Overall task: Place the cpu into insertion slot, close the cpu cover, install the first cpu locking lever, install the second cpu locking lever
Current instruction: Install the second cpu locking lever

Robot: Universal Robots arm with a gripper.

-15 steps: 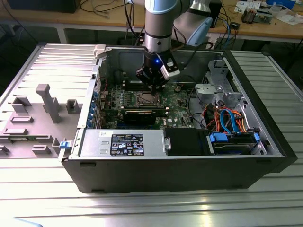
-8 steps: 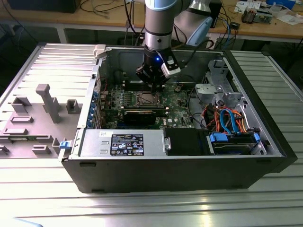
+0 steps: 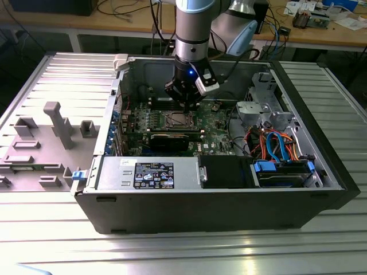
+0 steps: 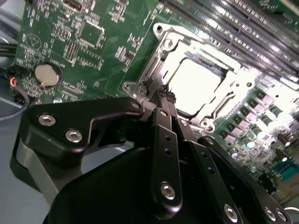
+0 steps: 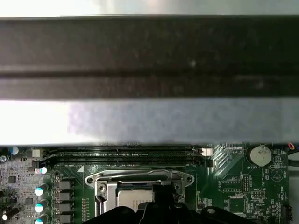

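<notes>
My gripper (image 3: pixel 184 100) hangs inside the open computer case, just above the motherboard. In the second wrist view its black fingers (image 4: pixel 164 135) are pressed together with nothing between them. Their tips (image 4: pixel 163 92) stand at the edge of the insertion slot (image 4: pixel 140 77). The cpu (image 4: pixel 196 81) lies flat in that slot, its silvery top glaring bright. The cpu cover (image 4: pixel 170 42) lies down around it as a silver frame. The first wrist view shows the cpu (image 5: pixel 133 198) and the cover (image 5: pixel 140 176) too. From the exterior view the slot (image 3: pixel 178 120) sits right under the gripper. I cannot make out the locking levers.
The case wall (image 5: pixel 149 56) rises close behind the memory slots (image 5: pixel 126 151). A coin battery (image 4: pixel 46 74) sits on the green board. A power supply (image 3: pixel 149 172), a drive bay (image 3: pixel 281 172) and orange and blue cables (image 3: pixel 275 143) fill the case's near side. A grey fixture (image 3: pixel 57 123) stands on the table at the exterior view's left.
</notes>
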